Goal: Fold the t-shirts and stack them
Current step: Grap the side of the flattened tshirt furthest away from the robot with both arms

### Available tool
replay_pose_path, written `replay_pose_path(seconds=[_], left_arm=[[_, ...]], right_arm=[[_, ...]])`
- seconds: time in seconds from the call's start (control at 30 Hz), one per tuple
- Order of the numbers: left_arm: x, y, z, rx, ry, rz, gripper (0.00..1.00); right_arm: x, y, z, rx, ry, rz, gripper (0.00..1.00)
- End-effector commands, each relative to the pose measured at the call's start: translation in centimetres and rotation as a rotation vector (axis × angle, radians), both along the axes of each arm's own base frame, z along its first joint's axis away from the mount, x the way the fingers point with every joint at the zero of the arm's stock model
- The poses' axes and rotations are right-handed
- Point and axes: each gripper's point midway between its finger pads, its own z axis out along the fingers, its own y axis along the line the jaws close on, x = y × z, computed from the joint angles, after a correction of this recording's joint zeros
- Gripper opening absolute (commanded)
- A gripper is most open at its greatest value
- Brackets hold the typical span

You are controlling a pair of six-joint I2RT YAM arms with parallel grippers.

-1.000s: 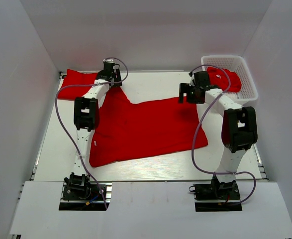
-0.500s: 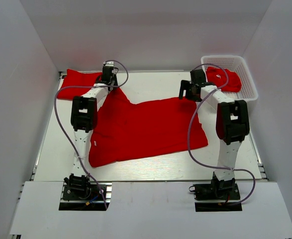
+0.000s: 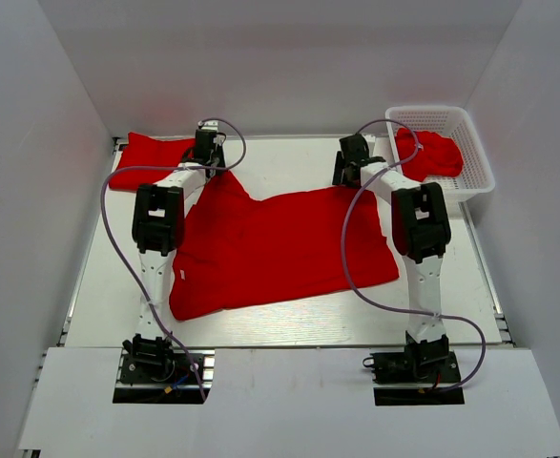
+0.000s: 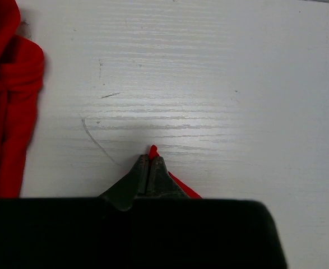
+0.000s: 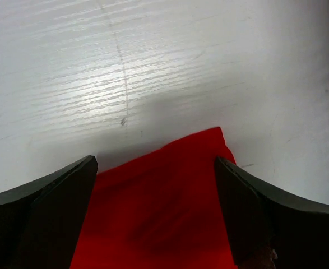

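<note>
Spread t-shirt (image 3: 280, 243): far-left corner pinched in the closed left gripper (image 4: 149, 162), only a red tip showing; right gripper (image 5: 154, 165) agape astride far-right corner, rest cut off.

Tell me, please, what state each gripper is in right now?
Left gripper: shut on a corner of the spread t-shirt.
Right gripper: open, holding nothing, over that shirt's other far corner.

red t-shirts (image 3: 280, 243), white basket (image 3: 427, 112), white table (image 3: 289, 157)
</note>
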Motion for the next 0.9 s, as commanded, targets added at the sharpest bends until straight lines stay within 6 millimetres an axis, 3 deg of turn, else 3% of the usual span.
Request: replay_pose_path(seconds=[0.0, 0.1, 0.17, 0.2, 0.23, 0.3, 0.33, 0.37, 0.4, 0.47, 0.5, 0.53, 0.57, 0.63, 0.67, 0.7, 0.73, 0.77, 0.8, 0.83, 0.87], left_arm=[[-0.3, -0.2, 4.0, -0.011, -0.046, -0.019, 0.00], [-0.2, -0.2, 4.6, -0.013, -0.055, -0.019, 0.00], [-0.2, -0.2, 5.1, -0.014, -0.064, -0.019, 0.00], [-0.2, -0.2, 5.1, -0.014, -0.064, -0.019, 0.00], [-0.2, -0.2, 5.1, -0.014, -0.064, -0.019, 0.00], [-0.4, -0.3, 6.0, -0.022, -0.074, -0.028, 0.00], [-0.4, -0.3, 6.0, -0.022, -0.074, -0.028, 0.00], [-0.6, -0.3, 6.2, -0.022, -0.074, -0.028, 0.00], [-0.7, -0.3, 7.6, -0.026, -0.099, -0.028, 0.00], [-1.5, -0.3, 7.9, -0.031, -0.097, -0.035, 0.00], [-1.7, -0.5, 8.7, -0.040, -0.114, -0.046, 0.00], [-2.3, -0.4, 10.8, -0.044, -0.143, -0.046, 0.00], [-3.3, -0.2, 10.4, -0.043, -0.131, -0.046, 0.00], [-4.5, 0.0, 11.6, -0.046, -0.152, -0.046, 0.00], [-6.2, -0.4, 10.5, -0.041, -0.117, -0.058, 0.00], [-6.9, -0.2, 13.1, -0.052, -0.165, -0.044, 0.00], [-7.7, 0.0, 13.6, -0.053, -0.173, -0.044, 0.00], [-9.7, -0.6, 11.9, -0.071, -0.126, -0.062, 0.00], [-10.6, -1.2, 12.3, -0.114, -0.134, -0.082, 0.00], [-11.8, -1.4, 14.2, -0.139, -0.169, -0.097, 0.00], [-13.7, -1.7, 12.5, -0.162, -0.121, -0.119, 0.00]], right_arm=[[0.8, -2.5, 0.4, -0.082, -0.033, -0.111, 0.90], [-0.1, -2.6, -0.8, -0.075, 0.008, -0.119, 0.90], [-0.6, -2.5, -1.3, -0.074, 0.027, -0.120, 0.78], [-0.8, -2.4, -1.6, -0.068, 0.034, -0.126, 0.69], [-0.9, -2.2, -1.6, -0.064, 0.035, -0.119, 0.53], [-1.0, -2.3, -1.8, -0.055, 0.035, -0.123, 0.36], [-0.9, -2.0, -1.8, -0.048, 0.036, -0.110, 0.19], [-0.7, -1.9, -1.6, -0.046, 0.028, -0.104, 0.12], [-0.6, -1.6, -1.2, -0.039, 0.020, -0.096, 0.02], [0.0, -1.6, 0.1, -0.037, -0.013, -0.084, 0.00], [0.1, -1.5, 0.4, -0.028, -0.022, -0.077, 0.00], [0.7, -1.4, 1.0, -0.018, -0.051, -0.075, 0.00], [0.3, -1.3, 3.0, -0.016, -0.081, -0.061, 0.00], [0.3, -1.3, 3.7, -0.017, -0.123, -0.052, 0.00], [-0.2, -1.6, 5.2, -0.008, -0.151, -0.047, 0.00], [-0.7, -1.8, 4.8, -0.014, -0.150, -0.043, 0.00], [-0.6, -2.0, 6.0, -0.006, -0.179, -0.043, 0.00], [-1.1, -2.0, 6.1, -0.011, -0.179, -0.031, 0.00], [-1.4, -2.1, 6.0, -0.016, -0.178, -0.023, 0.00], [-1.5, -2.1, 6.5, -0.010, -0.187, -0.016, 0.00], [-1.9, -1.9, 5.8, -0.006, -0.172, 0.002, 0.00]])
